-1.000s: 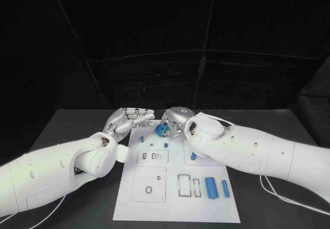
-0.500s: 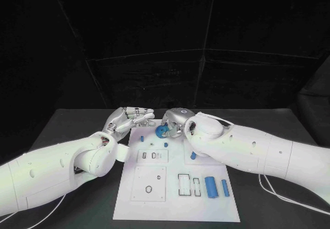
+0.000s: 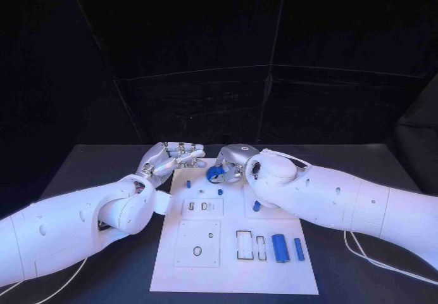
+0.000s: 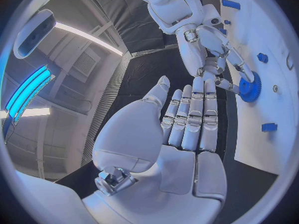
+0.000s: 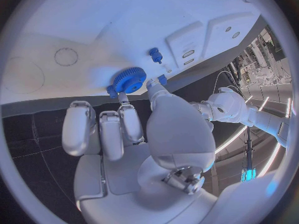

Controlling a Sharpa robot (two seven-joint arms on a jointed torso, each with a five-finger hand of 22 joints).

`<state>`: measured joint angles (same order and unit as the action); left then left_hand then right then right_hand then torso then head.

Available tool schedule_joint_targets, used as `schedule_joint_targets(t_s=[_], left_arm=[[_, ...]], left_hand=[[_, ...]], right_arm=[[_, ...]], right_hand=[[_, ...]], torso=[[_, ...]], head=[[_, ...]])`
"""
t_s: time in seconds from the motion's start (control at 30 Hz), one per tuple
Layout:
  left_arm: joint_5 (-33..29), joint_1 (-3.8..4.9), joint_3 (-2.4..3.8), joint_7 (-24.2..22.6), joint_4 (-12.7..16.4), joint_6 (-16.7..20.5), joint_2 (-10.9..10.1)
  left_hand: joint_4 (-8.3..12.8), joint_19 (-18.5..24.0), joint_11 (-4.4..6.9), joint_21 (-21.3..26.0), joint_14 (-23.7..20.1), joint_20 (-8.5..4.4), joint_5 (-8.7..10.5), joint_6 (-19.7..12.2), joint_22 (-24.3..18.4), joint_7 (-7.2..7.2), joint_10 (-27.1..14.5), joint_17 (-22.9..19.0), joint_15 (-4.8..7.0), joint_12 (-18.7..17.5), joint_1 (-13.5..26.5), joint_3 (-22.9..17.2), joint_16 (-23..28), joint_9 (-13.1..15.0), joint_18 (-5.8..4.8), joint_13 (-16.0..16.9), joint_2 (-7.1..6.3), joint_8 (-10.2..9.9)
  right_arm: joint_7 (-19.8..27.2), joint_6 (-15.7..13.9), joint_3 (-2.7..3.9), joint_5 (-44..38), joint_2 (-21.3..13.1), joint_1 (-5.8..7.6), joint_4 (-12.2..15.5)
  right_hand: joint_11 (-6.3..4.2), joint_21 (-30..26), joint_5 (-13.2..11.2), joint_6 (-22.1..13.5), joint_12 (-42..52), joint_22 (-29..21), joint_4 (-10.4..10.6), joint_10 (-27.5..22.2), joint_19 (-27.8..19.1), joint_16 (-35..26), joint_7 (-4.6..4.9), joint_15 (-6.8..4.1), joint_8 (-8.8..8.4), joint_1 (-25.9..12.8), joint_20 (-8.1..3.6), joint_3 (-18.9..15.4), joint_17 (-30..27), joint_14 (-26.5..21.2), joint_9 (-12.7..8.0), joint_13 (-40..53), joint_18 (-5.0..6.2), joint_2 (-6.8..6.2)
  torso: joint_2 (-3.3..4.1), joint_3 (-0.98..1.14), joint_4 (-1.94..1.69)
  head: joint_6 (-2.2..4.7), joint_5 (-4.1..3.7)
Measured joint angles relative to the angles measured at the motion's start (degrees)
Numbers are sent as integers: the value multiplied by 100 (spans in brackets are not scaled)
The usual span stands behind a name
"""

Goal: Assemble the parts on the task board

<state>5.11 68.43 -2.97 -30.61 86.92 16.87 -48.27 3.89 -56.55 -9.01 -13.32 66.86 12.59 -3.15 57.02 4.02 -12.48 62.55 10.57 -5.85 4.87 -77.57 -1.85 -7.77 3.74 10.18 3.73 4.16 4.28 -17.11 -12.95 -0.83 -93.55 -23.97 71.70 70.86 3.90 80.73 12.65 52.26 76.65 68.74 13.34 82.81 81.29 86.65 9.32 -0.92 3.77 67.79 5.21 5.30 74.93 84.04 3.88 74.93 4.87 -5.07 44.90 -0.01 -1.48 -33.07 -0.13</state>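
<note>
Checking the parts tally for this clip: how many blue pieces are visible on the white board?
6: gear in the right hand, two pegs far left, one by the right arm, two bars near right. Arms may hide others.

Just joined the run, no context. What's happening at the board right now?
The right hand pinches a blue toothed plastic gear at the far end of the white task board; whether it is seated is unclear. The left hand hangs beside the board's far left corner, fingers straight, holding nothing. Two blue cylinders lie near the board's near right edge.
</note>
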Motion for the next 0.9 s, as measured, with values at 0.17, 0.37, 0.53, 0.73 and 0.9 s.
schedule_joint_targets(t_s=[0.17,0.37,0.53,0.73,0.9], left_arm=[[0,0,0,1,0,1,-2],[0,0,0,2,-6,3,-2],[0,0,0,3,-19,4,-4],[0,1,0,4,-37,7,-22],[1,2,0,4,-45,10,-53]], left_hand=[[16,0,0,0,0,0,0,0,0,0,0,7,0,0,0,-16,23,0,0,0,0,-23],[16,0,0,0,0,0,0,0,-2,0,0,7,0,0,0,-16,23,0,0,0,0,-24],[39,0,0,0,0,0,0,0,-5,0,0,7,0,0,0,-39,23,0,0,1,0,-24],[39,0,0,0,0,0,0,0,-4,0,0,12,0,0,0,-39,23,0,0,1,0,-24],[39,0,0,21,0,0,0,0,-4,0,0,12,0,0,0,-39,23,0,0,1,0,-24]], right_arm=[[-15,96,0,79,-19,0,-13],[-34,146,-1,167,-46,0,-19],[-16,14,-1,239,-101,0,4],[366,-654,-6,459,-419,0,240],[1057,-1145,-5,885,-1009,0,619]], right_hand=[[0,0,276,0,0,18,210,0,0,0,0,0,0,-124,0,-210,0,0,2,0,0,64],[0,0,455,0,24,33,233,0,0,0,0,0,0,-60,0,-301,-1,0,1,0,0,127],[0,20,823,1,25,33,164,0,0,0,0,0,0,88,0,-404,-1,0,2,0,0,240],[-1,20,1143,100,25,44,-65,0,0,0,-50,0,0,481,0,-481,-1,0,11,0,0,164],[-23,43,826,224,29,80,-324,22,0,0,-87,0,38,822,0,-449,-1,0,17,0,0,156]], torso=[[0,0,5],[0,-1,5],[1,-2,3],[-2,-2,3],[-15,-2,16]], head=[[-2,0],[-5,-14],[-6,-17],[1,-13],[25,-21]])
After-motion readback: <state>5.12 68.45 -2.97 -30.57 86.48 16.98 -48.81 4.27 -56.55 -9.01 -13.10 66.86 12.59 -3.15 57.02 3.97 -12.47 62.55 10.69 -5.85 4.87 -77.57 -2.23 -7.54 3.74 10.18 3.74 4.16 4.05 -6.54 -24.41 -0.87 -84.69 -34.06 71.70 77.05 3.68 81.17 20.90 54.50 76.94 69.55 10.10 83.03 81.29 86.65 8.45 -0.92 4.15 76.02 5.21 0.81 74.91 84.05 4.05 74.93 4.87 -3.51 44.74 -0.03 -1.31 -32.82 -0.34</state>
